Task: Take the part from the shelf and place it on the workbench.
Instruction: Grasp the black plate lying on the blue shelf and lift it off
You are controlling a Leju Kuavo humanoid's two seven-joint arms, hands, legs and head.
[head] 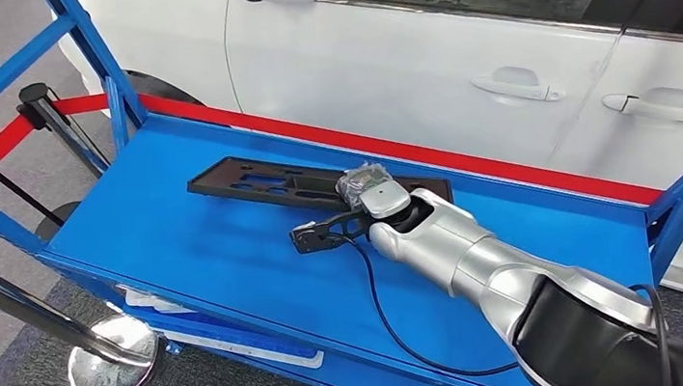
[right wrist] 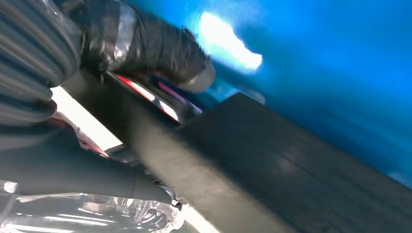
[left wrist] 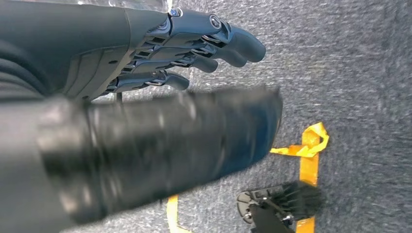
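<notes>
The long black part (head: 268, 180) is held tilted just above the blue shelf (head: 178, 241), toward the back edge, running roughly parallel to the red strip (head: 470, 159) that borders the shelf on the side of the white car (head: 419, 58). The right hand (head: 371, 190) rests over the part's near end; in the right wrist view the thumb (right wrist: 160, 51) sits on one face and the fingers (right wrist: 87, 172) on the other, so it grips the part's edge (right wrist: 252, 165). Wide bare blue surface spreads in front of the part, up to the front lip. Blue frame posts (head: 93, 46) rise at the corners. The left hand (left wrist: 160, 58) hangs above grey carpet (left wrist: 359, 73), fingers loosely extended and apart, holding nothing.
</notes>
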